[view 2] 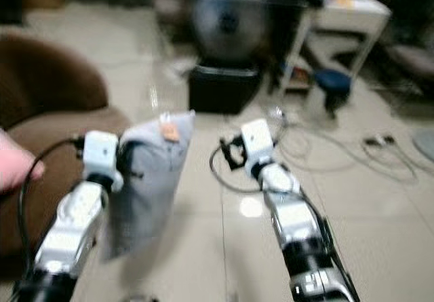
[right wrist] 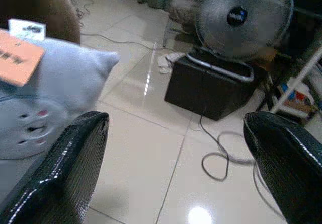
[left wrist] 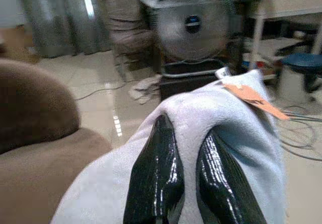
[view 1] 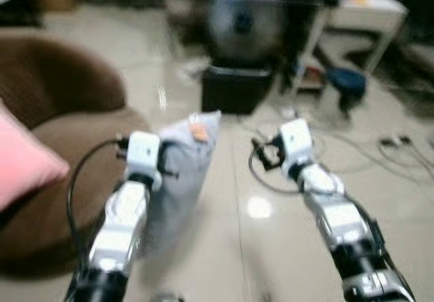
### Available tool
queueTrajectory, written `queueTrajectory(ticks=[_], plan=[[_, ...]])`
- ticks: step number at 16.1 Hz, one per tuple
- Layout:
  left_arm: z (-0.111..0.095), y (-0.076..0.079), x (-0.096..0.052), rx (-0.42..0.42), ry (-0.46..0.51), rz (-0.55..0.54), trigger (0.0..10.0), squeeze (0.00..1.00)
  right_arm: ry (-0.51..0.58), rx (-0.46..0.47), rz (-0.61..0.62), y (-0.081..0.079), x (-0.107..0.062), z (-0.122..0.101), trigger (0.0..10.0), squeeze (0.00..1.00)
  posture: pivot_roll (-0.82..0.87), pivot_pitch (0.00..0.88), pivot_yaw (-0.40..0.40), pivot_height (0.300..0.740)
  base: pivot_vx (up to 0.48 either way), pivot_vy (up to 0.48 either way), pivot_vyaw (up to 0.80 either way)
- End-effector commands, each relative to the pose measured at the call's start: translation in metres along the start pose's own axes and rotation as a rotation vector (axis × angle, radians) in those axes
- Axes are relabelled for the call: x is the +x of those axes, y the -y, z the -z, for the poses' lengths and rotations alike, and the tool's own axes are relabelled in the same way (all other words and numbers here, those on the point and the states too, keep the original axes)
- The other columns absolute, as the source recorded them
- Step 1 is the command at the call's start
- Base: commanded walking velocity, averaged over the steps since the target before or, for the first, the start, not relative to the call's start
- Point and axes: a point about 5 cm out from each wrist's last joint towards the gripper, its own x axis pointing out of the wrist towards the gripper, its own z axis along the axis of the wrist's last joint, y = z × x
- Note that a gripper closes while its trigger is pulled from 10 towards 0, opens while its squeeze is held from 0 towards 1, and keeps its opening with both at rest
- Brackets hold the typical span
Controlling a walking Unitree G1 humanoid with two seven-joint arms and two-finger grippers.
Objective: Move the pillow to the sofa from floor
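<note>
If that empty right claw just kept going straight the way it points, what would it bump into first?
Probably the black box under the fan, though depth is hard to judge. The right gripper is open, and before the box lie bare floor tiles and a loose cable.

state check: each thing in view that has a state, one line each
grey pillow: lifted off the floor, gripped by the left tool, orange tag at its top corner
left tool: shut on the grey pillow
right tool: open, holding nothing
pink pillow: resting on the brown sofa
fan: too blurred to tell if running
</note>
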Motion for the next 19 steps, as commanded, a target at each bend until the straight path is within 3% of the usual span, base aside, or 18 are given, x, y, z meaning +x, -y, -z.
queueTrajectory(ticks=[1, 14, 19], plan=[[-0.013, -0.002, 0.003, 0.017, 0.062, -0.009, 10.0, 0.0, 0.012, 0.004, -0.004, -0.003, 0.001, -0.003, 10.0, 0.0, 0.1, 0.0, -0.032, 0.74, 0.0, -0.461, 0.8], [-0.016, 0.0, 0.009, 0.043, 0.062, 0.019, 10.0, 0.0, 0.01, 0.014, 0.026, 0.0, 0.0, -0.001, 10.0, 0.0, 0.09, 0.0, -0.014, 0.74, 0.0, -0.461, 0.8], [-0.017, 0.001, 0.015, 0.029, 0.049, 0.064, 10.0, 0.0, 0.015, 0.034, 0.067, 0.001, -0.002, 0.001, 10.0, 0.0, 0.05, 0.0, 0.036, 0.74, 0.0, -0.368, 0.8]])
